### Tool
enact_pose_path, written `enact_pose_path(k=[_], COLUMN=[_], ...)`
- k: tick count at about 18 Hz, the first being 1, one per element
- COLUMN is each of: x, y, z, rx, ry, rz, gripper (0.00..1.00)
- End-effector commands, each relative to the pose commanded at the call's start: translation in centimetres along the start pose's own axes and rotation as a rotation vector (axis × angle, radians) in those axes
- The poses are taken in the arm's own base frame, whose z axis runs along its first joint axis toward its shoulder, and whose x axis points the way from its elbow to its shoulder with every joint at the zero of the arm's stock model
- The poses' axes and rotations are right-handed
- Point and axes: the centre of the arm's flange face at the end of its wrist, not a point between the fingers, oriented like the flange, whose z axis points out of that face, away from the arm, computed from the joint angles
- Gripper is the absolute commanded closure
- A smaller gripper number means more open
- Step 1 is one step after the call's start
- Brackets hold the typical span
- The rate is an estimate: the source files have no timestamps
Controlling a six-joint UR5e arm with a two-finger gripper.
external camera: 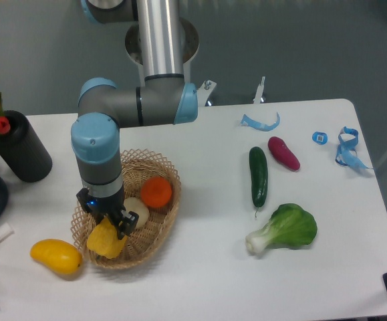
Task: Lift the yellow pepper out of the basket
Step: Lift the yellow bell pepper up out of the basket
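Observation:
The yellow pepper (106, 239) sits at the front left of the tan wicker basket (154, 233), partly covered from above by my gripper (107, 224). Its dark fingers stand on either side of the pepper's top and look shut on it. Whether the pepper rests on the basket floor or hangs just above it I cannot tell. An orange (157, 192) and a pale round fruit (137, 210) lie in the basket behind the pepper.
A smooth yellow mango-like fruit (56, 257) lies left of the basket. A black cylinder with red tulips (19, 152) stands far left. A cucumber (258, 175), a purple vegetable (283, 152) and a leafy green (285, 229) lie to the right, with blue plastic scraps (261, 122) behind.

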Motion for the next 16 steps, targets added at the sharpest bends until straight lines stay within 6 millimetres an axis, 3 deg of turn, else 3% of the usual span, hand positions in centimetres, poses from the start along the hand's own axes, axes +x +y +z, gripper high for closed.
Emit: enact_pose_path(k=[9, 16], x=[-8.9, -14.6], y=[-0.8, 1.3], z=[-7.8, -10.7], rx=[0.119, 0.138], ry=[-0.132, -0.199], rz=[-0.089, -0.112], gripper=[0.57, 0.57])
